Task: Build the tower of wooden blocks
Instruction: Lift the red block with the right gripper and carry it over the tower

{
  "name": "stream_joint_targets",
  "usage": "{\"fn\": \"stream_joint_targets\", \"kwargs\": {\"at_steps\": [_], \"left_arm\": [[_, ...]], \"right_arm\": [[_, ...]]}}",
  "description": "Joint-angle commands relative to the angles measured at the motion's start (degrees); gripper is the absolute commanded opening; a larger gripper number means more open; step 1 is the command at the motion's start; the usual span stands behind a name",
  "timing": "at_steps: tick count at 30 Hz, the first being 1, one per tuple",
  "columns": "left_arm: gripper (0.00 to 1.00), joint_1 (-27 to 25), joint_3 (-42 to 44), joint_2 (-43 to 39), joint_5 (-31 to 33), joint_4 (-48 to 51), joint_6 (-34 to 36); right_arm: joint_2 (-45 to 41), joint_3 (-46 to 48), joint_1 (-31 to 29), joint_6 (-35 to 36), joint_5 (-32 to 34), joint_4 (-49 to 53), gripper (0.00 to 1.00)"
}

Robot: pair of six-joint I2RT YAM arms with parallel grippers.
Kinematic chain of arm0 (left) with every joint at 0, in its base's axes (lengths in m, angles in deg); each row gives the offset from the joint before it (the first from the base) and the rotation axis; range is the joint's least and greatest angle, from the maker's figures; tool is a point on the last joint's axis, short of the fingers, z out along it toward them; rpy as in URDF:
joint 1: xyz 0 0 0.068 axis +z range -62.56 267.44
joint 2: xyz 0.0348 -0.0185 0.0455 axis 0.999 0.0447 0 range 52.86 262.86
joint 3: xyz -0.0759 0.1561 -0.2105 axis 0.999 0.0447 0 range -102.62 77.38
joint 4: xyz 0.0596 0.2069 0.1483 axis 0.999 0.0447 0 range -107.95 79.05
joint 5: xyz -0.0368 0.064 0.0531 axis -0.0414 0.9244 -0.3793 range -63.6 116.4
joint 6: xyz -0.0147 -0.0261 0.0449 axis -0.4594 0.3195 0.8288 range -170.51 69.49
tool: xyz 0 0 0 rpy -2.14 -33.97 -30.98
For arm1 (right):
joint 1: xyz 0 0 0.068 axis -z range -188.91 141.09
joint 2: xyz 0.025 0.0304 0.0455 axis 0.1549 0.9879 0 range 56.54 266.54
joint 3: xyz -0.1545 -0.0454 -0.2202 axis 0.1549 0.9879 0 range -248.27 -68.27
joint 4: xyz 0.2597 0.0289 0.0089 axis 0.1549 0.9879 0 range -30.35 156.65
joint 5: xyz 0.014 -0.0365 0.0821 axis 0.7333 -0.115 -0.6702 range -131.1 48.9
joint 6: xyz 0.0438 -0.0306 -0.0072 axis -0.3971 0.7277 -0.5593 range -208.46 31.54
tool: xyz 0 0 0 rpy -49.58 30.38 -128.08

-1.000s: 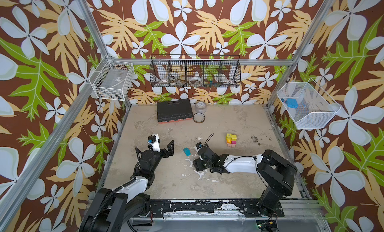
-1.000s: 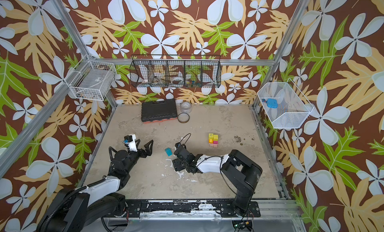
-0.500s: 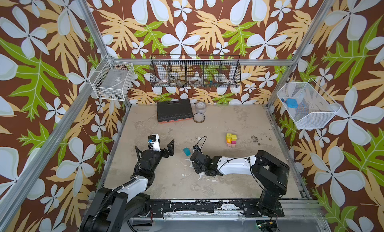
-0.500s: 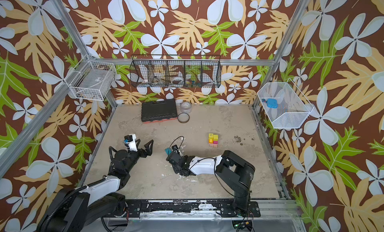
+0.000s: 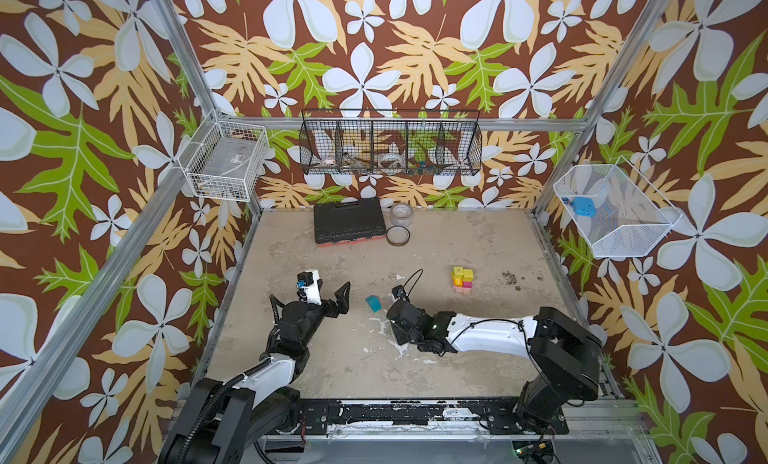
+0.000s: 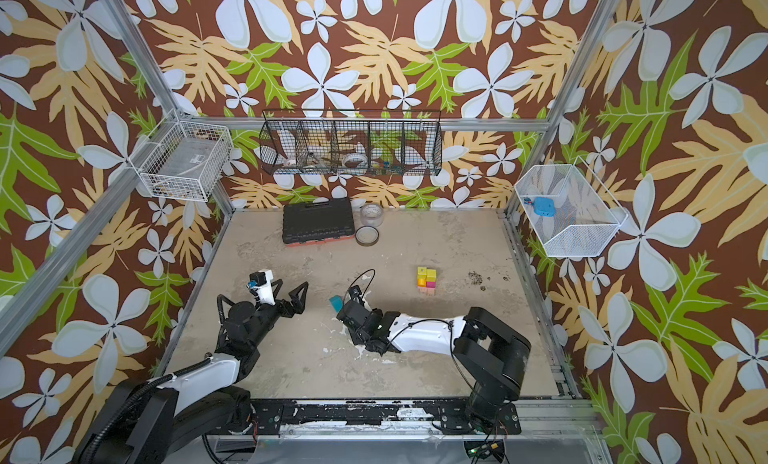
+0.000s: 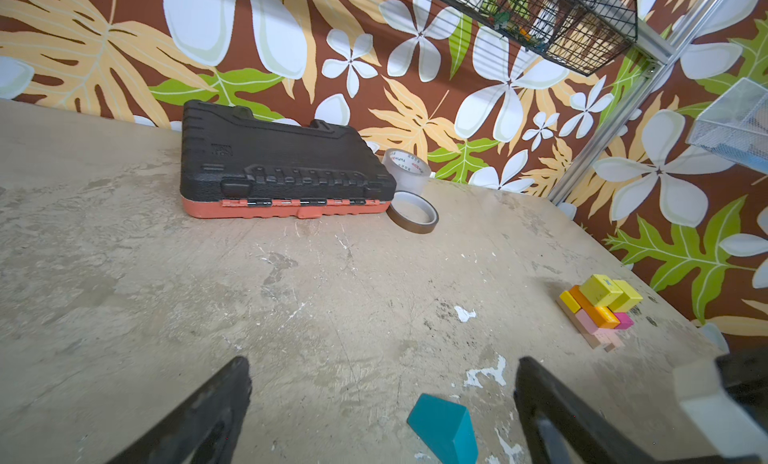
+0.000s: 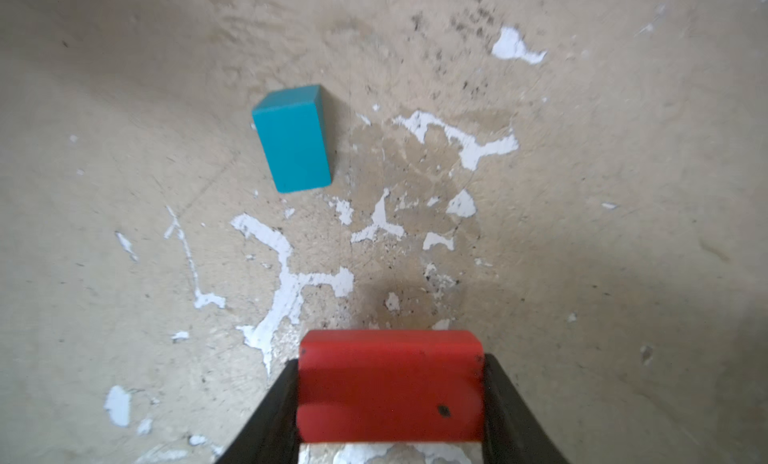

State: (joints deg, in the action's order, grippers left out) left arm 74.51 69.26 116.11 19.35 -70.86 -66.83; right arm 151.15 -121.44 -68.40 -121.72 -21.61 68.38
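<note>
The right gripper (image 8: 390, 360) pinches one smooth red block (image 8: 390, 391), rounded at its edges, between two black fingers (image 8: 278, 416). One teal wedge (image 8: 293, 139) lies loose on the scuffed, paint-chipped table (image 5: 353, 374), near its middle. The left gripper (image 7: 384, 364) stands with jaws spread wide and empty. The wood block tower (image 5: 462, 279) (a low stepped stack: yellow, orange, pink, magenta over plain tan) sits at two o'clock from the middle. At eleven o'clock: one ribbed black tool case (image 5: 347, 222), two tape rolls (image 5: 398, 235).

The top yellow block (image 7: 598, 289) is showing what looks like a small X mark. The tape roll (image 7: 405, 170) is carrying red print, and the case (image 7: 282, 166) an embossed badge, both unreadable here.
</note>
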Motion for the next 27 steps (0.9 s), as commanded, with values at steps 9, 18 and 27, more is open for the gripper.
{"fn": "stream_joint_targets", "kwargs": {"at_steps": [9, 18, 27], "left_arm": [[1.00, 0.07, 0.84, -0.31, -5.25, -4.29, 1.02], [1.00, 0.01, -1.29, 2.37, -9.63, -3.19, 2.21], [1.00, 0.33, -1.64, 3.17, -11.17, -3.38, 1.94]], "right_arm": [[-18.48, 4.30, 5.85, -2.62, 6.89, 6.12, 0.29], [-28.45, 6.85, 19.59, -2.81, 5.05, 8.24, 0.27], [-25.03, 3.46, 33.39, -1.27, -1.64, 7.97, 0.21]]}}
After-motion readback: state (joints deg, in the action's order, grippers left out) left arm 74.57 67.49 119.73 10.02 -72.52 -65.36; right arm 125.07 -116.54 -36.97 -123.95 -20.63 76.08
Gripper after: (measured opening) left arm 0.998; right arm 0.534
